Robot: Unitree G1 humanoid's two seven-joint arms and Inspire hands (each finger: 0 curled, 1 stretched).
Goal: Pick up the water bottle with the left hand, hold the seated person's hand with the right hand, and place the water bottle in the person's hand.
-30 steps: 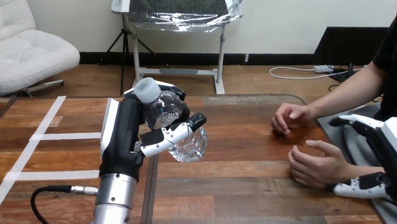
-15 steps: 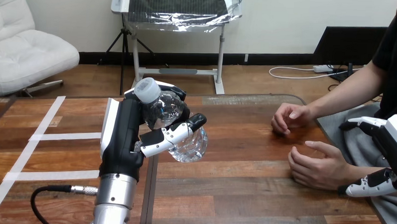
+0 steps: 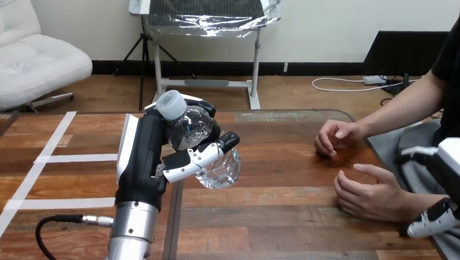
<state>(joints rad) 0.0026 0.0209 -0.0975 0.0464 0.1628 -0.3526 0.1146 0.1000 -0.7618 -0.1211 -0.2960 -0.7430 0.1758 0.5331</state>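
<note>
My left hand (image 3: 141, 156) is raised over the table's left-middle, shut on a clear water bottle (image 3: 216, 165). The bottle tilts, its white cap (image 3: 171, 105) up and to the left. The thumb crosses the bottle's front. At the view's right edge my right hand (image 3: 454, 172) is open, its fingers above and its thumb below the person's wrist, not closed on it. The person's nearer hand (image 3: 368, 195) rests on the table with loosely curled fingers, palm facing the farther hand. The person's farther hand (image 3: 334, 136) lies curled on the table behind it.
White tape strips (image 3: 71, 157) mark the wooden table (image 3: 270, 224) at its left. A black cable (image 3: 54, 223) loops beside my left forearm at the bottom left. Bare wood lies between the bottle and the person's hands.
My right hand has drawn back to the right, away from the person's nearer hand. My left hand, the bottle and the person's hands have stayed in place.
</note>
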